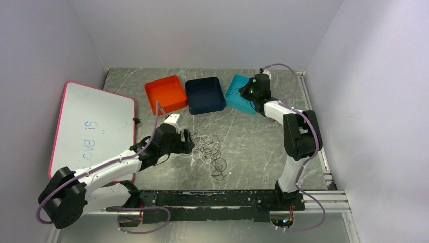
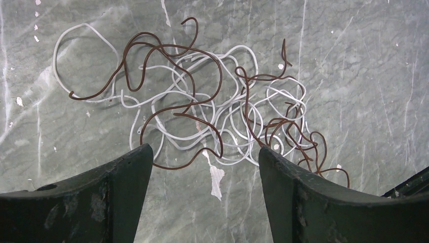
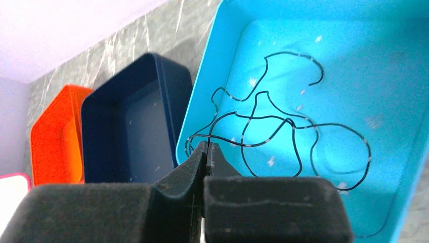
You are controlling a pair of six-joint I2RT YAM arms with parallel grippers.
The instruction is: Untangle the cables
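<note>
Brown and white cables (image 2: 197, 117) lie tangled just beyond the left jaws.

— What does your left claw (image 2: 205, 151) show you?
— Your two dark fingers (image 2: 101, 197) stand wide apart. Beyond them the cables (image 2: 202, 106), white and brownish-red, lie knotted in loops on the grey marbled table (image 2: 364, 61).
— Touching?
— You can't tell; one brownish-red loop lies just beside your fingertips.

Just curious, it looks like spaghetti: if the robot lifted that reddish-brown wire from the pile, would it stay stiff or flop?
Probably floppy: the reddish-brown wire is thin and lies in loose curls. It likely weighs little. Being woven through the white wire, it would probably drag that along.
</note>
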